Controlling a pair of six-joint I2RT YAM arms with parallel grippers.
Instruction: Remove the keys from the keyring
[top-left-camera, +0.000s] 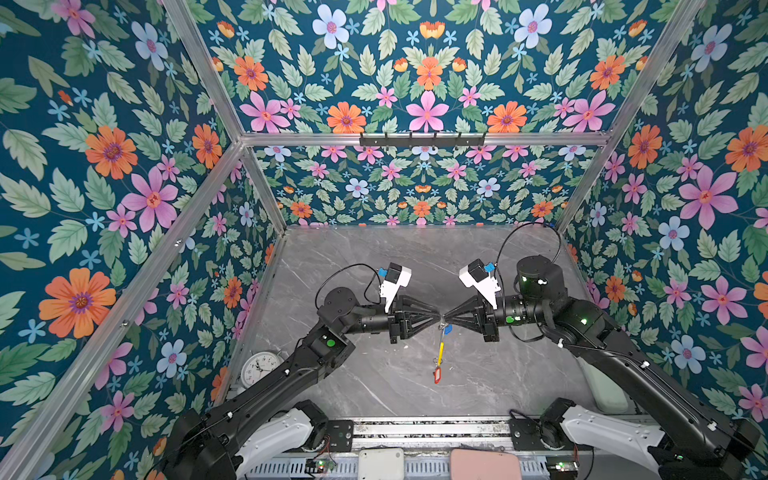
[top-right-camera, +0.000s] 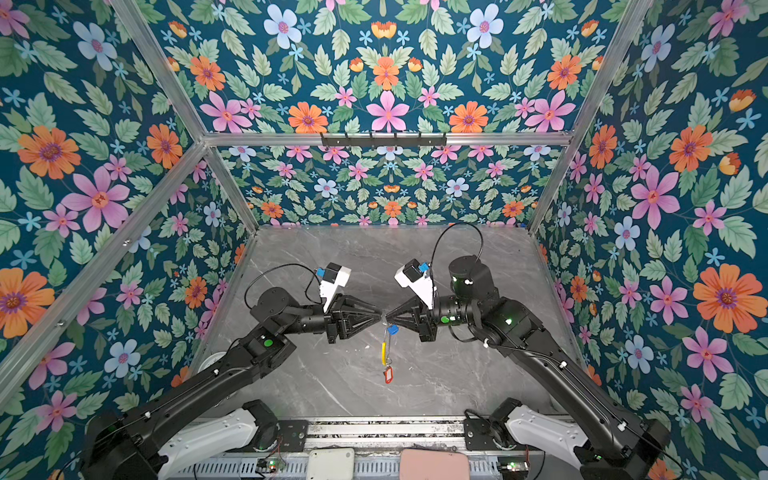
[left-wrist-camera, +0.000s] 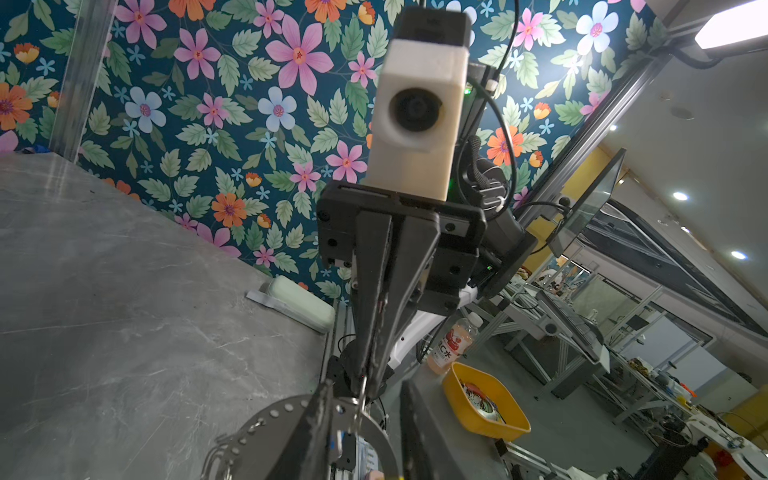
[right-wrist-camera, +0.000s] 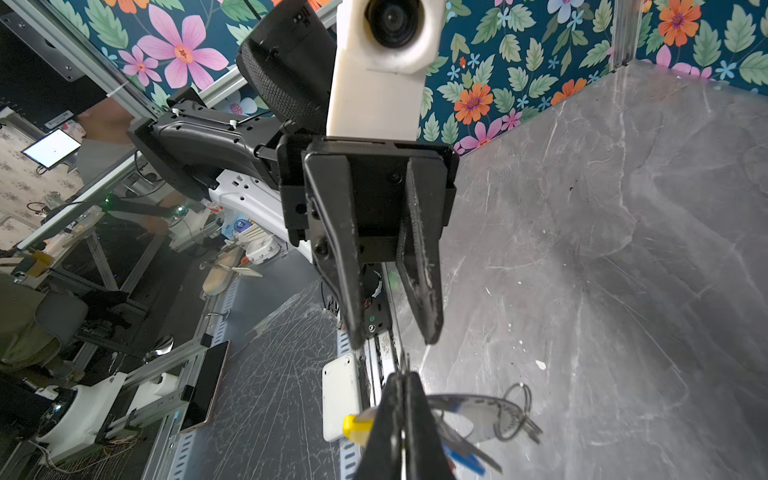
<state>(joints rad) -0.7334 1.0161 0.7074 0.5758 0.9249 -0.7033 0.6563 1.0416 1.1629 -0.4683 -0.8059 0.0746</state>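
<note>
**Above the table's middle: hoop pinched, keys not yet off**

Above the middle of the grey marbled table (top-left-camera: 374, 266) we see the two arms nose to nose. The right gripper (right-wrist-camera: 402, 380) presses its black tapered fingers flat together on the thin metal at the top of the flat keyring (top-left-camera: 439, 351), which hangs edge-on below the pinch. The left gripper (right-wrist-camera: 395, 338) faces it with its jaws a little apart, tips just short of the hoop, and we see nothing held between them.

We judge that the keys (right-wrist-camera: 531, 429) are both on the hoop. The blue tag (top-left-camera: 447, 330) dangles just under the pinch. The red tag (top-left-camera: 436, 375) hangs at the lowest point, below the yellow sleeve (top-right-camera: 384, 353).

The step in hand looks like lining up a second grasp. Next, we think, the left gripper must close on one tag or its small split ring (right-wrist-camera: 515, 409) and work it along the hoop.

The hoop is flat metal with small holes along its rim, and likely to swing. The tags are glossy oblong plastic and easier to pinch. The finger pads look scuffed and matt.
</note>
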